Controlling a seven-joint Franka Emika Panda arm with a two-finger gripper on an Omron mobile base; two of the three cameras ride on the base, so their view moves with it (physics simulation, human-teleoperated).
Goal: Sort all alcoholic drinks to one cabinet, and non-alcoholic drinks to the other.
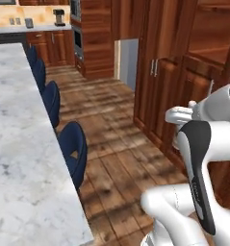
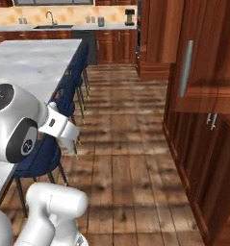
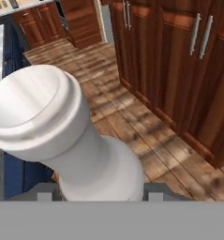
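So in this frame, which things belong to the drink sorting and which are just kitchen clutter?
Job:
- whitish bottle, gripped in the hand
- cabinet, doors shut

Not part of it:
- blue stools
- marble counter
- coffee machine
- sink tap

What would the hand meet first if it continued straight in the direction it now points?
Probably the wooden floor in front of the cabinet doors. The hand holds a whitish bottle, whose cap leads the way. Beyond it the hand view shows floor planks, then the cabinet base; depth is unclear.
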